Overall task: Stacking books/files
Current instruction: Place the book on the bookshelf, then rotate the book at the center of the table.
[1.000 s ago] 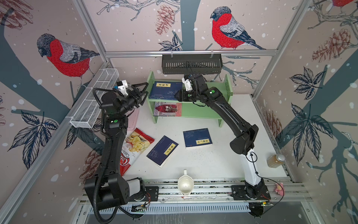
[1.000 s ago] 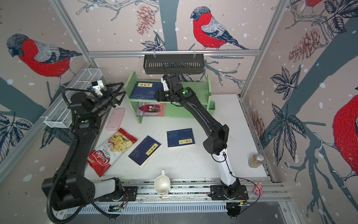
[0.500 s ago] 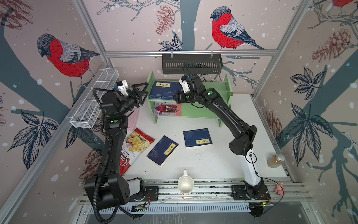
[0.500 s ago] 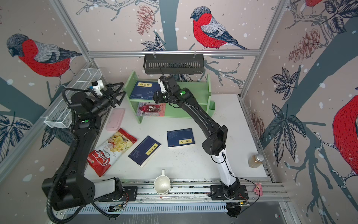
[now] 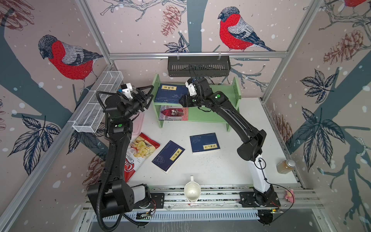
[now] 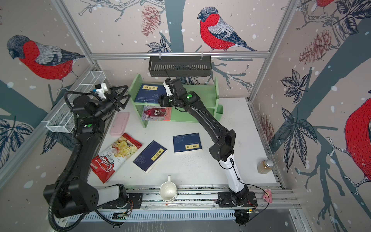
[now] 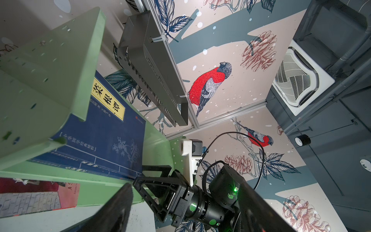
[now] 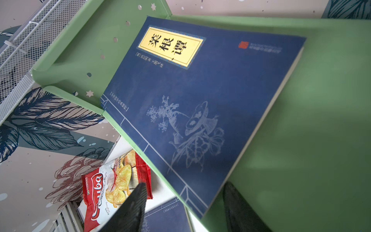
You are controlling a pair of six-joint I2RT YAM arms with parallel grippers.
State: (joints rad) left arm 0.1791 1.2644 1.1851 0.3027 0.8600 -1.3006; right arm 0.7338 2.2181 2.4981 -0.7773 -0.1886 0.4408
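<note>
My right pincer (image 8: 184, 183) sits open by the blue book (image 8: 196, 104) on the green shelf (image 8: 311, 120) — holding nothing. My left pincer (image 5: 151, 94), upper left in a top view, is open too.

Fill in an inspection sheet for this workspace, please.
Surface: white table, items scattered.
Job's things: top-tier navy book on the green shelf; pink-and-red book on its lower tier; slanted navy book and straighter navy book flat on the table, apart.
Clutter: red crisp bag, pink case, white cup, amber bottle.
Grippers: left gripper open, empty, beside the shelf's end; right gripper open at the top-tier book's front corner.
Cables: black cable loops at the right wrist; corrugated hose along the left arm.
Surroundings: bird-print walls; black basket; white wire basket.
</note>
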